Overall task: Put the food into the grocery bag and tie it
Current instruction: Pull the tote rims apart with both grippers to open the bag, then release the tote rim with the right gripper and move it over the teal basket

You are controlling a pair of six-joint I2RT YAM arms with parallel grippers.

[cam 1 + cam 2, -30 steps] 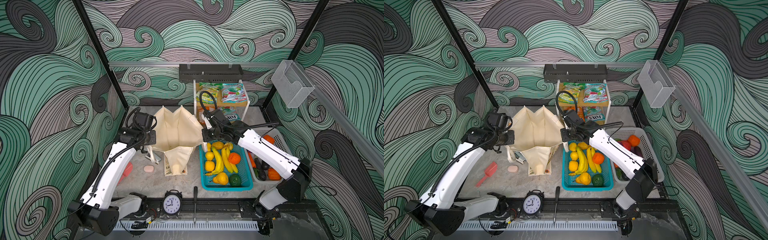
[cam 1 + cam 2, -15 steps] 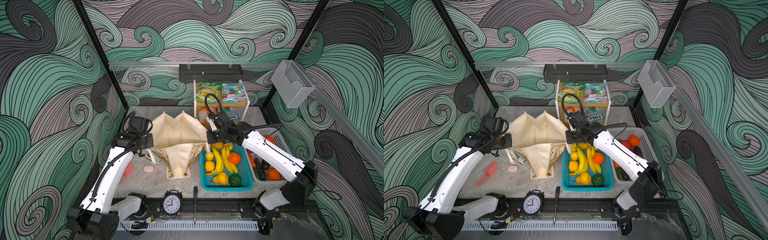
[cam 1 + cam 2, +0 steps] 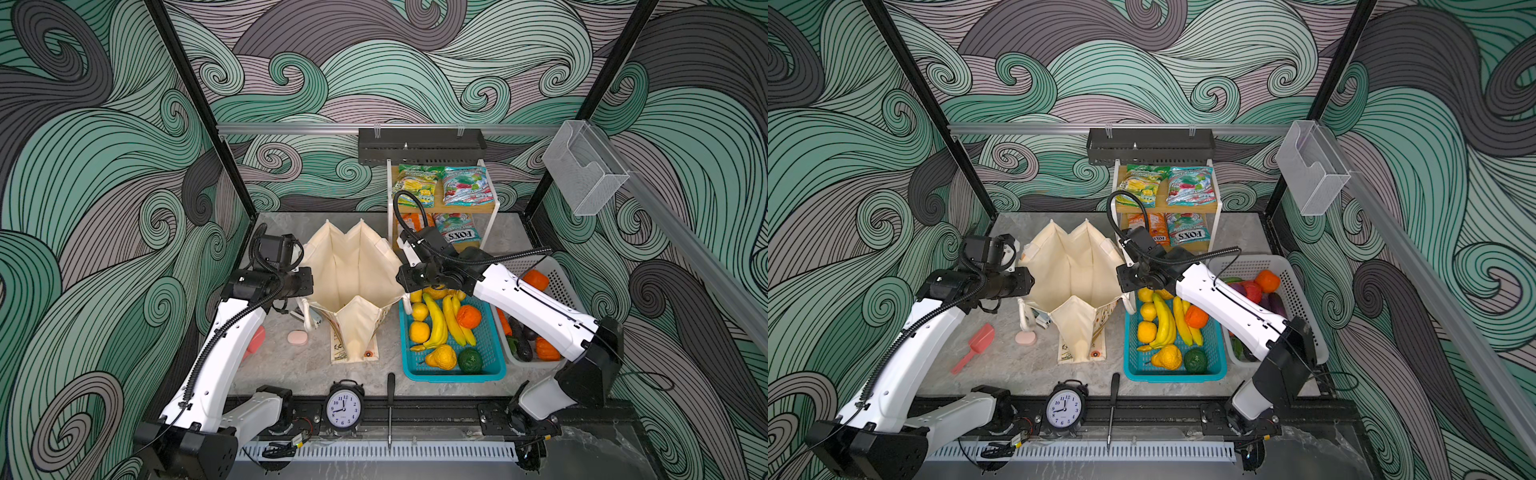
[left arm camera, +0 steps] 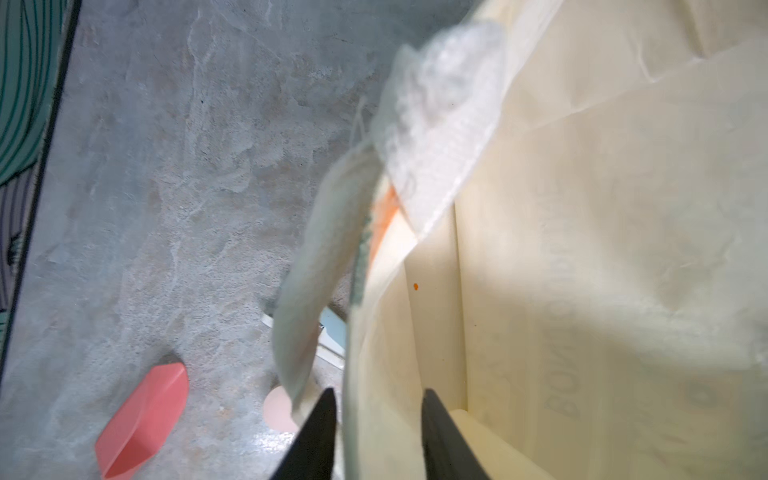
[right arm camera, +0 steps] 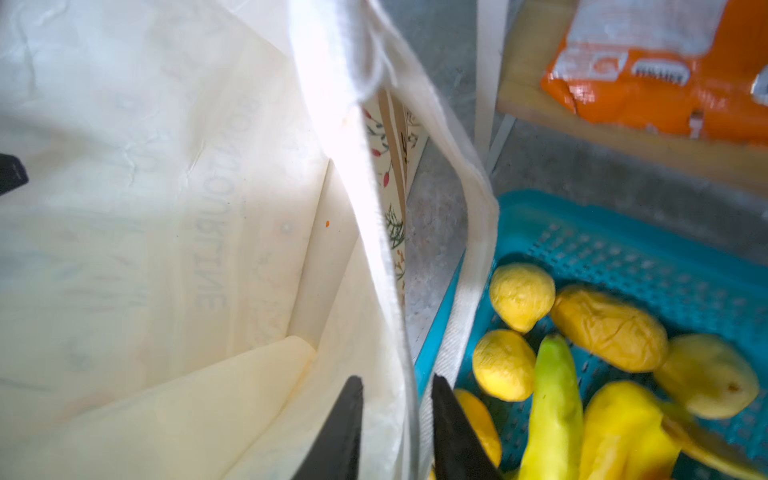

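Grey marbled desk [image 3: 291, 365]: at its near edge stand an alarm clock [image 3: 343, 409] and a screwdriver [image 3: 390, 399]. Just behind them, toward the right edge, a teal basket [image 3: 453, 376] holds a banana bunch [image 3: 436, 328], yellow-orange fruit [image 3: 419, 331], an orange [image 3: 468, 316], a yellow pear [image 3: 442, 357] and a dark green fruit [image 3: 470, 359]. Hard against the right edge, a white basket [image 3: 557, 274] carries orange and dark purple vegetables, half hidden under the arm.

The grocery bag [image 3: 353, 270] stands upright mid-desk, just beside the teal basket, its mouth spread wide; inside I see only its folded cream base. The left gripper [image 4: 378, 392] straddles the bag's left rim with jaws parted, not pinching. The right gripper [image 5: 397, 378] does likewise on the right rim, and there a white handle [image 5: 469, 257] hangs onto the teal basket's edge.

At the far edge, a two-tier shelf rack [image 3: 494, 208] bears a green-yellow candy packet [image 3: 417, 189] and a teal-red candy packet [image 3: 467, 191] on top, with more packets below.
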